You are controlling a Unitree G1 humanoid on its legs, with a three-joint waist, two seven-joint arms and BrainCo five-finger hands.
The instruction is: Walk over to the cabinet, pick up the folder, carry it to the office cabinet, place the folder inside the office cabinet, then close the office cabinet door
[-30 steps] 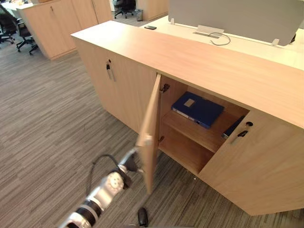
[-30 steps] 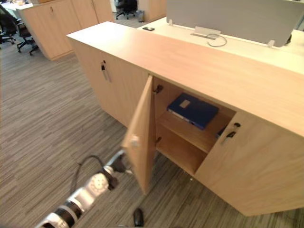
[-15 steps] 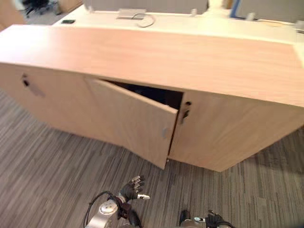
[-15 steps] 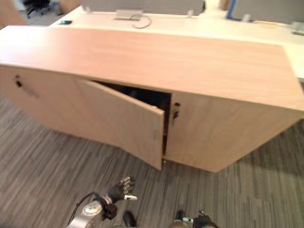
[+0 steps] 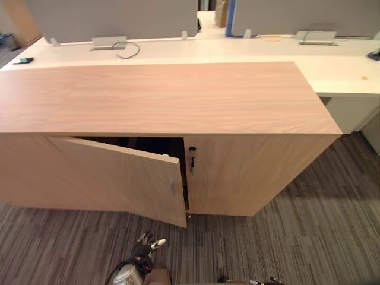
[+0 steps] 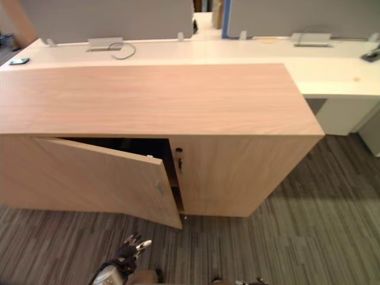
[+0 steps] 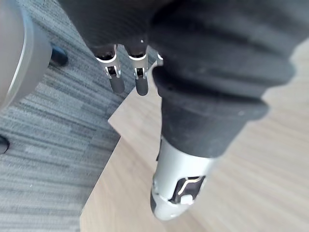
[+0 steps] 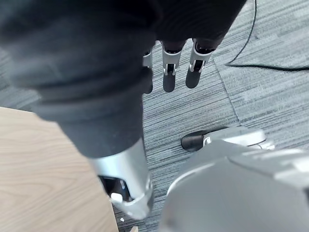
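The light wood office cabinet (image 5: 166, 95) stands in front of me. Its left door (image 5: 119, 178) hangs ajar at a shallow angle, and the gap behind it is dark. The folder is hidden inside. The right door (image 5: 249, 172) is closed, with a small key handle (image 5: 191, 161) at its edge. My left hand (image 5: 144, 244) hangs low over the carpet below the ajar door's free edge, apart from it, with its fingers (image 7: 116, 82) relaxed and holding nothing. My right hand (image 8: 170, 77) hangs down over the carpet, fingers straight and empty.
A white desk (image 5: 332, 65) runs behind the cabinet, with grey partition panels (image 5: 113, 18), a cable (image 5: 127, 52) and a dark phone (image 5: 24, 60) on it. Striped grey carpet (image 5: 320, 237) lies in front and to the right.
The door has swung from wide open to nearly closed, hiding the blue folder on the shelf. My left hand has come off the door and dropped low. The camera has turned right.
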